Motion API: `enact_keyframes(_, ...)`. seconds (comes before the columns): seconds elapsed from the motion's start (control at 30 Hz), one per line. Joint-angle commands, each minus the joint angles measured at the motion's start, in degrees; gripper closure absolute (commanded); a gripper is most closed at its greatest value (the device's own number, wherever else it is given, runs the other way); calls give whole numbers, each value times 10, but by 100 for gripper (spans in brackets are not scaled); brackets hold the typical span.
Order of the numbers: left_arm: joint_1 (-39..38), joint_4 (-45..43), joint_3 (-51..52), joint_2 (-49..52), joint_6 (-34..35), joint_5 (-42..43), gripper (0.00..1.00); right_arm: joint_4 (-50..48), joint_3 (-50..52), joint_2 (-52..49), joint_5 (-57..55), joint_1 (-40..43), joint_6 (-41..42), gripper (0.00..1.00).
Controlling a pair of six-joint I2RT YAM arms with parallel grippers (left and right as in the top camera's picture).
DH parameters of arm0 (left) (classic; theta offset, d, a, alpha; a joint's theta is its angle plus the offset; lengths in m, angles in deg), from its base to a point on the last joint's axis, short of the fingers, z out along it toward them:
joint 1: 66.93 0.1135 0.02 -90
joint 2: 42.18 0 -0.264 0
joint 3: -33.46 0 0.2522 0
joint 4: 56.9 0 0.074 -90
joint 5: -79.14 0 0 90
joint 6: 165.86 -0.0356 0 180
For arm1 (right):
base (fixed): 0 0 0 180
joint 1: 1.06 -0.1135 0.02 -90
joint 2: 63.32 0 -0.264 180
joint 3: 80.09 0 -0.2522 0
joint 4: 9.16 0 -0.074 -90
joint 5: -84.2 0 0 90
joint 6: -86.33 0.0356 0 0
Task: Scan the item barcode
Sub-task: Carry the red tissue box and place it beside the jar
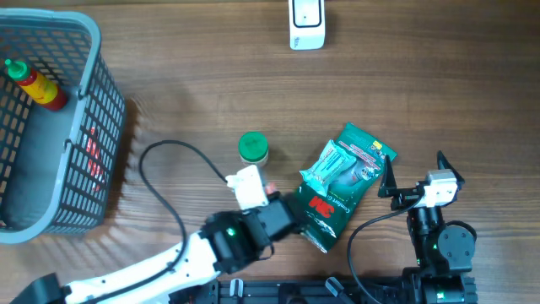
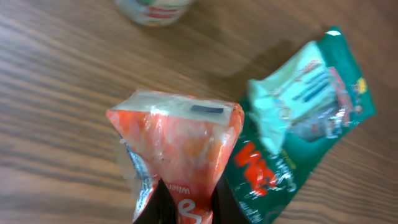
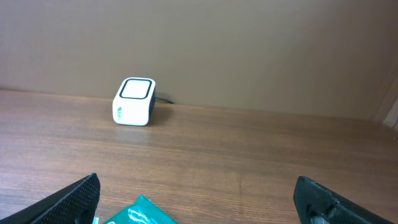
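At the bottom centre of the left wrist view, the left gripper (image 2: 185,205) is clamped on an orange packet (image 2: 177,140). The packet is crinkled plastic with white lettering and a clear sealed end bearing a small dark mark. It sits just left of a green package (image 2: 305,106). The white scanner (image 1: 306,24) stands well apart at the top of the overhead frame. The right gripper (image 3: 199,193) gapes wide and empty.

The basket (image 1: 93,101) fills the table's (image 1: 194,67) far left corner, with a bottle (image 1: 34,84) lying in its far left end. The scanner (image 1: 306,24) stands at the far edge, right of centre. Mid-table the jar (image 1: 253,149) stands left of the pack (image 1: 342,186). The pouch (image 2: 177,149), pinched in the left gripper (image 2: 185,205), is before the jar, just left of the pack, toward the near edge.
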Motion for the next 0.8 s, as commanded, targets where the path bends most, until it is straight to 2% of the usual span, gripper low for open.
enact_keyframes(0.0,-12,-49,8,40,14,-68,96,-2,0,3,3,-2,-5,0)
enact_keyframes(0.13,-12,-103,8,59,14,-66,90,-2,0,3,3,-2,-5,0)
enact_keyframes(0.2,-12,-124,8,59,14,-64,91,-2,0,3,3,-2,-4,0)
enact_keyframes(0.23,-12,-131,8,59,14,-63,96,-2,0,3,3,-2,-4,0)
enact_keyframes(0.3,-12,-139,8,59,14,-62,96,-2,0,3,3,-2,-4,0)
enact_keyframes(0.6,-12,-91,8,81,14,-73,96,-2,0,3,3,-2,-4,0)
enact_keyframes(0.77,-12,-98,8,101,14,-70,96,-2,0,3,3,-2,-4,0)
